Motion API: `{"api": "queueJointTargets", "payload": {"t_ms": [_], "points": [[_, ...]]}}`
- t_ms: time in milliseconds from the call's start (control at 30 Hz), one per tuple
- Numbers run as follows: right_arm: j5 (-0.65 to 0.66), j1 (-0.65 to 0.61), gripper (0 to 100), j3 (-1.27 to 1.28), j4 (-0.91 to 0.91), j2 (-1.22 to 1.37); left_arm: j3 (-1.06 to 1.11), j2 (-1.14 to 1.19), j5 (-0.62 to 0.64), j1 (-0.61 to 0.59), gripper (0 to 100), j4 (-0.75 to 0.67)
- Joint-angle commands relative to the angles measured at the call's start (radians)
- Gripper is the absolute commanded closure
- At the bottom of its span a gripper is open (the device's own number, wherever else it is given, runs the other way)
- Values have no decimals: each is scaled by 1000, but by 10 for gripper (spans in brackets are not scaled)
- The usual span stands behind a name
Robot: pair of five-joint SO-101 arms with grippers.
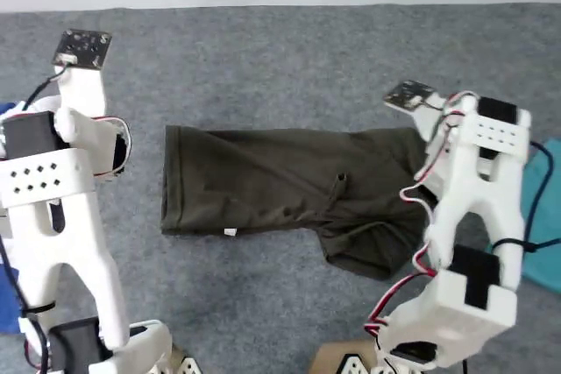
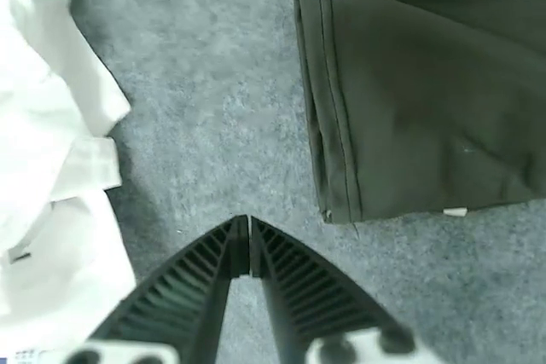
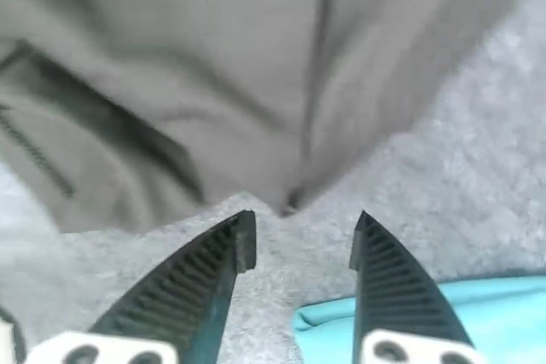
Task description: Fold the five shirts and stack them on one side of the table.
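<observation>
- One olive shirt from above: where is it, and how does it run?
- Mid-worktop, between left arm and right arm, half folded into a long band. Its long axis runs arm to arm, hem toward the left, collar and sleeve bunched by the right. A teal shirt lies beyond the right arm
- Left wrist?
- Left tool pinched closed on nothing, near the hem corner but apart from it; a white shirt lies beside it
- Right wrist?
- Right tool part open, empty, hovering at the cloth's edge
- So the next fold?
- I'd smooth the bunched sleeve first, pinch both layers at each end, then bring collar over to hem, edges square
</observation>
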Motion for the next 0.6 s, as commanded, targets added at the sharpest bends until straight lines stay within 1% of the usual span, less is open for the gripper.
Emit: {"api": "queueJointTargets", "payload": {"t_ms": [0, 67, 167, 200, 267, 400, 567], "points": [[-15, -88, 812, -54, 68, -104, 7, -40, -5, 38, 994, 20], [-51, -143, 860, -52, 90, -114, 8, -40, -5, 58, 994, 20], [-135, -223, 975, -49, 88, -108, 8, -40, -5, 77, 994, 18], [-158, -245, 993, -49, 85, -101, 8, -40, -6, 75, 994, 18], [-187, -280, 981, -49, 84, -82, 8, -40, -8, 71, 994, 18], [-226, -344, 988, -49, 81, -30, 10, -40, -9, 69, 994, 18], [-302, -410, 988, -49, -10, 71, 10, -34, -9, 69, 994, 18]]}}
